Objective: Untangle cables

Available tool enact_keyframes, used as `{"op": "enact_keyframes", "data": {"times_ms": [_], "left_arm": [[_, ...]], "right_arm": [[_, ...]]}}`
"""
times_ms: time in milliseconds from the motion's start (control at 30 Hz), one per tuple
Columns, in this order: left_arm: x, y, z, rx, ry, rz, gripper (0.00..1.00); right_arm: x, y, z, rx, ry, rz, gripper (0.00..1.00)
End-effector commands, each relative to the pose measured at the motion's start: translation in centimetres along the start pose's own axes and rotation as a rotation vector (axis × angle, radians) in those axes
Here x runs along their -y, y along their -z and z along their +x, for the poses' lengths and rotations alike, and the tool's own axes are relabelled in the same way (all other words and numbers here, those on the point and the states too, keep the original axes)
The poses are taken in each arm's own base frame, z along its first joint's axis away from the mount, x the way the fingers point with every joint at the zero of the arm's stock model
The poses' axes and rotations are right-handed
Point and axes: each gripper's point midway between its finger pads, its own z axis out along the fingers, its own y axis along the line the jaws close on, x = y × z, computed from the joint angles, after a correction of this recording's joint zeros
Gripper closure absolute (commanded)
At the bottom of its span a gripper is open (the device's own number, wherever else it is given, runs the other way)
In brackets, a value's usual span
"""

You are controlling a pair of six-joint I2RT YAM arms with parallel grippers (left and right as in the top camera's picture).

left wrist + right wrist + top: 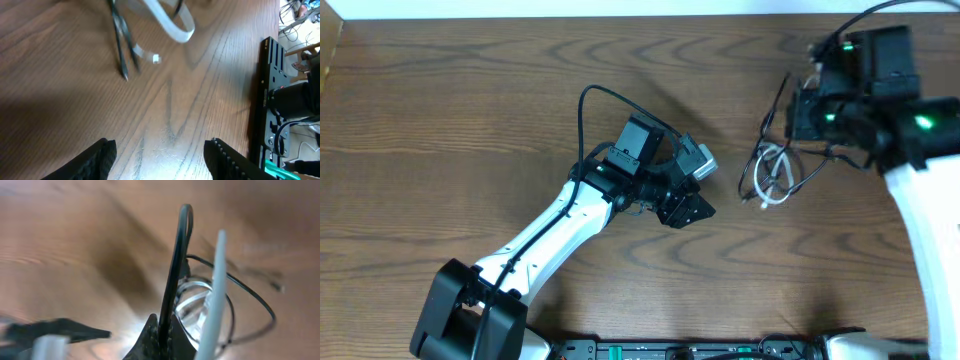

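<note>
Table, left half and far strip: bare wood, open passage. Left arm lies diagonally from the front edge to centre. A narrow bare gap separates the left gripper from the cables. Cable loops sprawl beside the right gripper. Right arm blocks the right edge.

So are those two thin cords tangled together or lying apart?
Tangled. The black cord and white cord loop through each other in one bundle, clear from overhead.
</note>
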Motion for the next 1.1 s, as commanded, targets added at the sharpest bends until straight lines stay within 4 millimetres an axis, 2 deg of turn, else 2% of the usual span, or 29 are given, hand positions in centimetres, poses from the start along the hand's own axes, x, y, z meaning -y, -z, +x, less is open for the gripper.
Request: {"op": "enact_keyframes", "data": {"times_ms": [0, 100, 167, 333, 567, 733, 900, 967, 1067], "left_arm": [[1.3, 0.1, -0.8, 0.037, -0.019, 0.071, 0.39], [2.9, 0.2, -2.0, 0.093, -0.099, 0.157, 0.38], [3.2, 0.1, -2.7, 0.114, -0.129, 0.162, 0.38], [4.0, -0.4, -3.6, 0.142, -0.191, 0.167, 0.38], [3.4, -1.3, -3.9, 0.133, -0.222, 0.081, 0.39], [3.8, -1.4, -4.4, 0.151, -0.245, 0.086, 0.38], [4.2, -1.8, -4.5, 0.149, -0.256, 0.093, 0.39], [4.4, -2.0, -4.3, 0.144, -0.257, 0.097, 0.44], [4.4, -2.4, -4.1, 0.134, -0.253, 0.102, 0.44]], "right_arm": [[-3.2, 3.7, -0.6, 0.078, 0.152, -0.141, 0.99], [-6.4, 4.2, 0.8, 0.048, 0.325, -0.342, 0.99], [-7.8, 4.7, 1.4, 0.040, 0.372, -0.434, 0.99], [-7.9, 4.8, 1.5, 0.039, 0.369, -0.440, 0.99], [-7.8, 4.9, 2.0, 0.015, 0.357, -0.444, 0.99], [-7.8, 4.9, 2.1, 0.012, 0.356, -0.444, 0.99], [-7.8, 4.9, 2.1, 0.012, 0.356, -0.444, 0.99], [-7.8, 4.9, 2.1, 0.012, 0.356, -0.445, 0.99], [-8.1, 5.1, 2.2, 0.009, 0.355, -0.465, 0.99]]}}
